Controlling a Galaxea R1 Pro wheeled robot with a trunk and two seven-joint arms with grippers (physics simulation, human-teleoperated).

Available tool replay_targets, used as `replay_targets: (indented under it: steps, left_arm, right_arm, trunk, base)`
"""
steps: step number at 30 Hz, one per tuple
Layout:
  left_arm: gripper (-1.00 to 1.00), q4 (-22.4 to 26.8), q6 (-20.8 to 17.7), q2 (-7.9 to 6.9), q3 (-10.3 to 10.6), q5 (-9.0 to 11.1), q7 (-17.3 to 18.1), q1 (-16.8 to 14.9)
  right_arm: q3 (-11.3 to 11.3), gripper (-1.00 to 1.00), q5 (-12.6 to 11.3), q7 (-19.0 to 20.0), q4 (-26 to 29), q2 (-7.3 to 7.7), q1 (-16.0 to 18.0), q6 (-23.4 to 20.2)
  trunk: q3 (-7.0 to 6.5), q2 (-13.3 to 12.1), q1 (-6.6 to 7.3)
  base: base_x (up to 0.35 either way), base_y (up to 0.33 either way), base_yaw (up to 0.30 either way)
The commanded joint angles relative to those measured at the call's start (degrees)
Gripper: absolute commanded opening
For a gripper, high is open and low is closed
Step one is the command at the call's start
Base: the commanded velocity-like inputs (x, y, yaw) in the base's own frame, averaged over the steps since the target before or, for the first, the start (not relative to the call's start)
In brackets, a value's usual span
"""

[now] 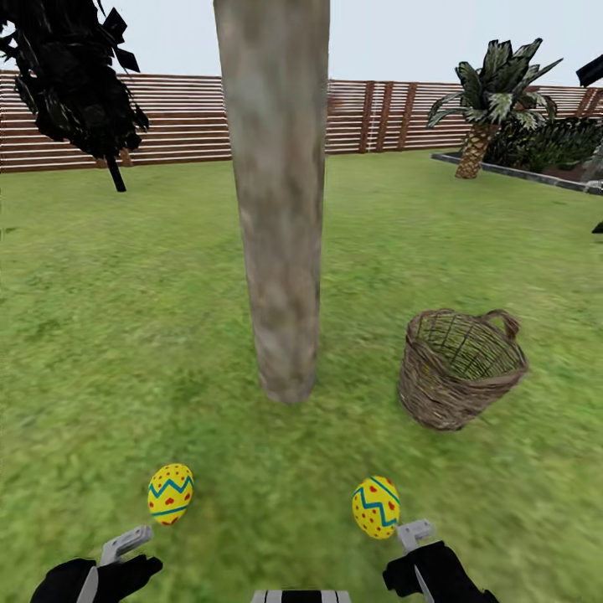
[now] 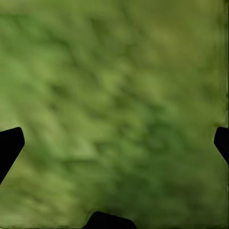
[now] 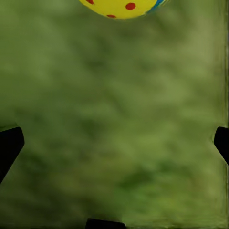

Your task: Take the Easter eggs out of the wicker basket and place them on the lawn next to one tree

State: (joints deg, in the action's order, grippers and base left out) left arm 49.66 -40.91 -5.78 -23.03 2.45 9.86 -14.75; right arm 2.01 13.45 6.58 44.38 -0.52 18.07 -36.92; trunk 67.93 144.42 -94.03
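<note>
two yellow zigzag-banded eggs (image 1: 170, 493) (image 1: 376, 507) lie on the grass near the thick grey-tan tree trunk (image 1: 276, 201), both hands (image 1: 126, 544) (image 1: 414, 533) open and empty, third egg unseen, maybe in the brown wicker basket (image 1: 461, 368) beside the trunk; a careless reach could tip it.

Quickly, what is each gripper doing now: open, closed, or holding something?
Left gripper: open, holding nothing; an Easter egg lies on the lawn just ahead.
Right gripper: open, holding nothing; another egg lies beside its fingers.
</note>
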Motion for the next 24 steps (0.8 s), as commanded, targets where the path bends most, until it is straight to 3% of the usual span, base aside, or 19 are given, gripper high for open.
replay_targets:
  steps: [1, 24]
  left_arm:
    - [1.0, 0.1, -0.4, 0.18, -0.1, 0.1, 0.1, 0.0]
    - [1.0, 0.1, -0.4, 0.38, -0.1, 0.3, 0.1, 0.0]
  right_arm:
    - [0.0, 1.0, 0.6, 0.4, 0.1, 0.0, 0.0, -0.3]
    - [-0.3, 1.0, 0.2, 0.6, 2.2, 0.36, 0.0, -0.3]
  trunk:
    - [-0.18, 0.0, 0.06]
    - [-5.28, -0.3, 0.66]
  base:
    - [-0.281, -0.232, -0.103]
    - [-0.264, -0.252, -0.291]
